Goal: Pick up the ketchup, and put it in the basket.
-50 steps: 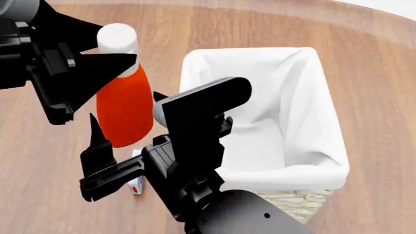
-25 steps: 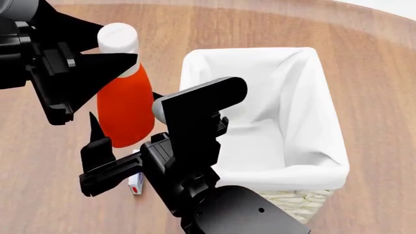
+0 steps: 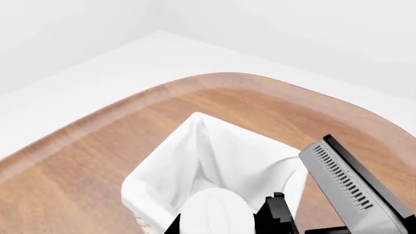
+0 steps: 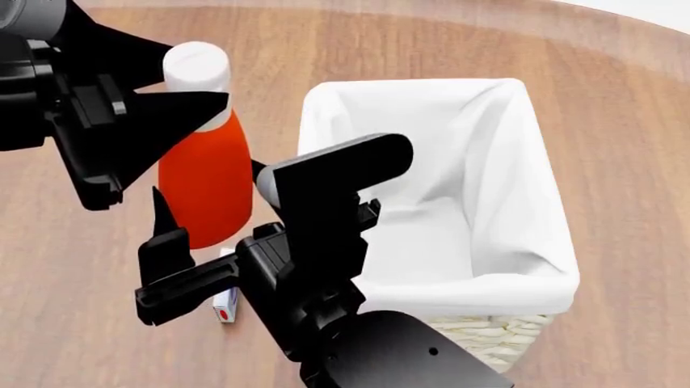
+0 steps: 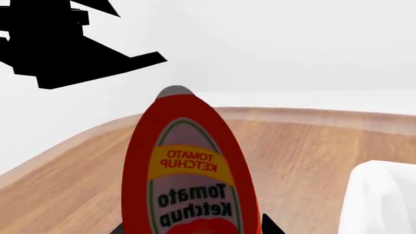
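Observation:
The ketchup (image 4: 205, 186), an orange-red bottle with a white cap, is held in the air just left of the basket (image 4: 544, 279), a wicker basket with a white cloth liner. My right gripper (image 4: 208, 179) reaches across and is shut on the bottle's lower body. In the right wrist view the labelled ketchup (image 5: 188, 170) fills the space between the jaws of the right gripper (image 5: 192, 229). My left gripper (image 4: 200, 76) is closed on the cap, one finger on each side. The left wrist view shows the white cap (image 3: 217, 214) low between the jaws, with the basket (image 3: 162, 170) beyond.
A small white-and-red item (image 4: 225, 309) lies on the wooden table (image 4: 603, 121) under my right arm, partly hidden by it. The right wrist camera housing (image 4: 339, 166) overhangs the basket's left rim. The table's curved far edge (image 3: 130, 97) shows in the left wrist view.
Very little. The right arm shifted a few pixels, and the bottle and left gripper dipped slightly. Both grippers kept their state.

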Robot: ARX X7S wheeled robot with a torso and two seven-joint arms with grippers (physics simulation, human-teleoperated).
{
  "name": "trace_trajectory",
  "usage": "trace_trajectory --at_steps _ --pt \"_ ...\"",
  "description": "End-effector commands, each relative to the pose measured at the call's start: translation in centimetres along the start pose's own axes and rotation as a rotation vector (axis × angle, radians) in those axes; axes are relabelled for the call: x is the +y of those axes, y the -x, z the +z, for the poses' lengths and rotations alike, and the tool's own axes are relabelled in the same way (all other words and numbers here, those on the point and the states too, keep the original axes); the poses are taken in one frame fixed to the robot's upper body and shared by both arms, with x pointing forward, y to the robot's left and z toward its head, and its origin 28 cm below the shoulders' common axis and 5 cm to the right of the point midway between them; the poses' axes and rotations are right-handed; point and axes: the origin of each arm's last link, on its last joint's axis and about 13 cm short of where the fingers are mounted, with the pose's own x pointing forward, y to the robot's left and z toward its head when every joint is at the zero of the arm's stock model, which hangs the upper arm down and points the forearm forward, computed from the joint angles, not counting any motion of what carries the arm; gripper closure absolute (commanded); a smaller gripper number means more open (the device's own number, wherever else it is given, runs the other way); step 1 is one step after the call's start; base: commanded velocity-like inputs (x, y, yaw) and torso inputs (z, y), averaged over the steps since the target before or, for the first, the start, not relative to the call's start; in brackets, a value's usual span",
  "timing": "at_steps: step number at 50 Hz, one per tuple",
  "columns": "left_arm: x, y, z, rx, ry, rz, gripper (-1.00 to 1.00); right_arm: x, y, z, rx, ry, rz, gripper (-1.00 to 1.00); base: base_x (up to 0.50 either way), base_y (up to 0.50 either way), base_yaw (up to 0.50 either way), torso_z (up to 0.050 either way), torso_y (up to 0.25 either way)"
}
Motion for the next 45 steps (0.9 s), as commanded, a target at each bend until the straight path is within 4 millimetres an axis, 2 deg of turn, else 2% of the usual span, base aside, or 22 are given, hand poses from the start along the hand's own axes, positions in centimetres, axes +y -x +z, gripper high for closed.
trace_trajectory --at_steps 1,6,7,27,39,45 --pt "-0.1 0.2 0.2 -0.010 0.000 0.001 1.00 0.2 0.0 0.1 -0.014 0.008 0.021 1.00 0.00 0.00 0.00 0.000 0.000" --pt "0.1 0.1 0.4 -0.017 0.018 0.027 1.00 0.2 0.1 0.2 -0.018 0.008 0.023 1.00 0.00 0.00 0.00 0.000 0.000" --pt "0.2 0.1 0.3 -0.016 0.017 0.027 -1.00 0.2 0.1 0.2 -0.017 0.008 0.021 1.00 0.00 0.00 0.00 0.000 0.000" --pt "0.4 0.4 -0.5 -0.035 0.041 0.042 -1.00 -0.4 0.1 0.3 -0.029 -0.008 -0.003 1.00 0.00 0.00 0.00 0.000 0.001" --pt "0.0 1.8 -0.6 -0.115 0.073 0.078 -1.00 -1.5 0.2 0.6 -0.044 -0.014 -0.046 1.00 0.00 0.00 0.00 0.000 0.000" --pt "-1.2 2.7 -1.1 -0.160 0.064 0.077 -1.00 -2.4 0.3 1.2 -0.067 -0.020 -0.083 1.00 0.00 0.00 0.00 0.000 0.000"
